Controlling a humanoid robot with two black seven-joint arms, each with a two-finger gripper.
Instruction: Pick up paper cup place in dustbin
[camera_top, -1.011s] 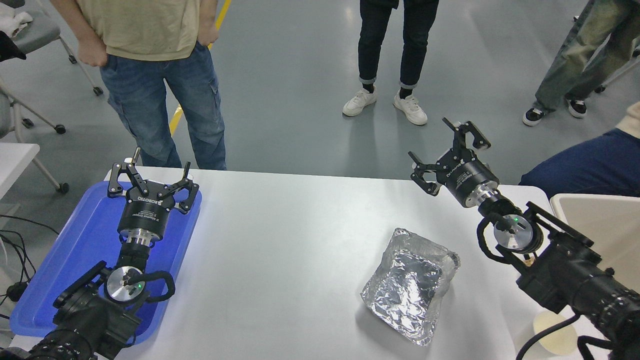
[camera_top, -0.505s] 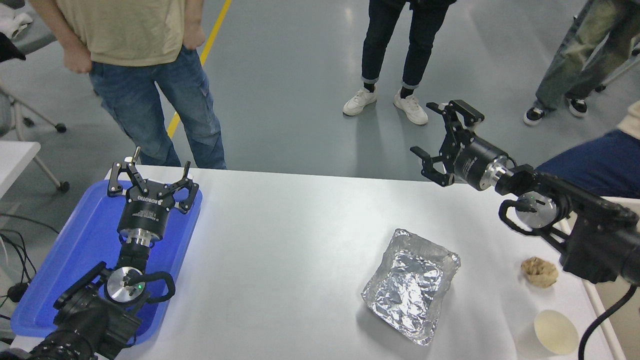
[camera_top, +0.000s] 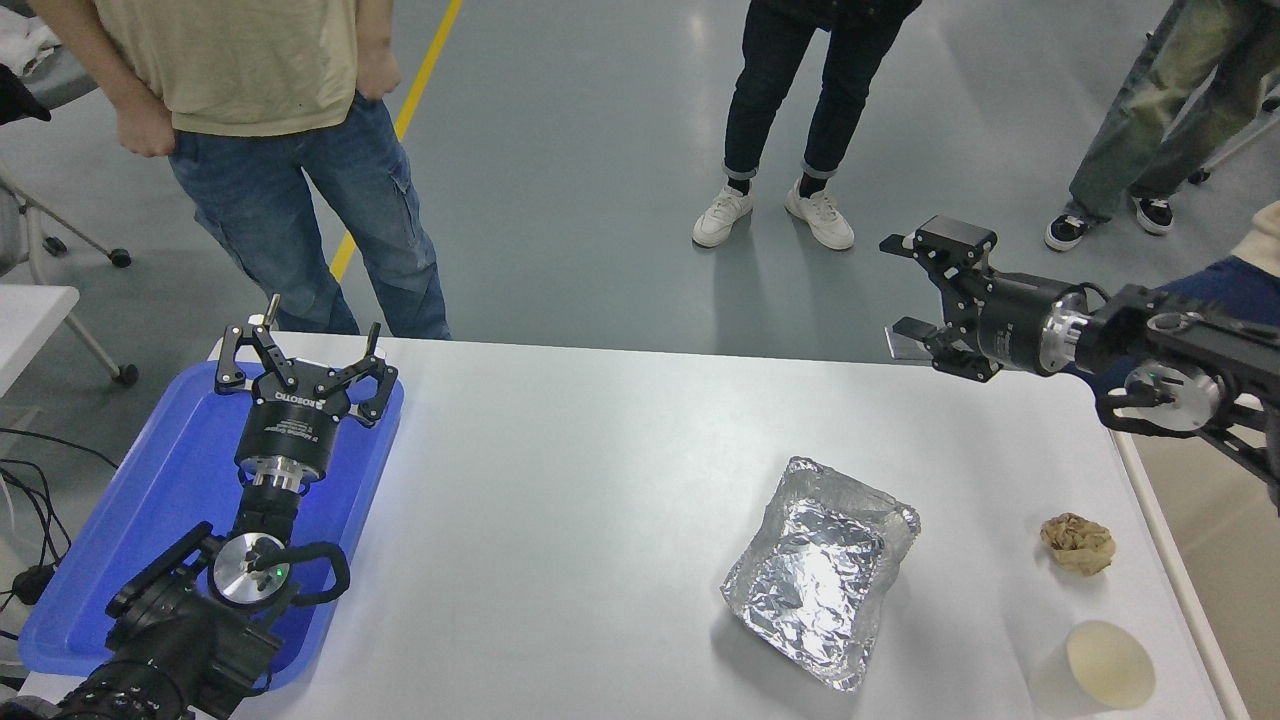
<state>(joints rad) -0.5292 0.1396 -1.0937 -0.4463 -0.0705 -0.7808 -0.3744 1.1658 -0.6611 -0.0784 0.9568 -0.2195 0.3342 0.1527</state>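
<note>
The paper cup (camera_top: 1105, 667) stands upright near the table's front right corner, its cream inside showing. A strip of the beige dustbin (camera_top: 1210, 530) shows past the table's right edge. My right gripper (camera_top: 915, 290) hangs open and empty over the table's far right edge, well away from the cup, its arm coming in from the right edge. My left gripper (camera_top: 300, 355) is parked open over the blue tray at the lower left.
A crinkled foil tray (camera_top: 820, 570) lies right of the table's middle. A crumpled brown paper ball (camera_top: 1078, 543) sits between it and the right edge, just behind the cup. A blue tray (camera_top: 150, 520) lies at the left. Several people stand beyond the far edge.
My right arm has swung up and to the right, uncovering the paper ball and the cup. The gripper has turned to point left. The left arm has not moved.
</note>
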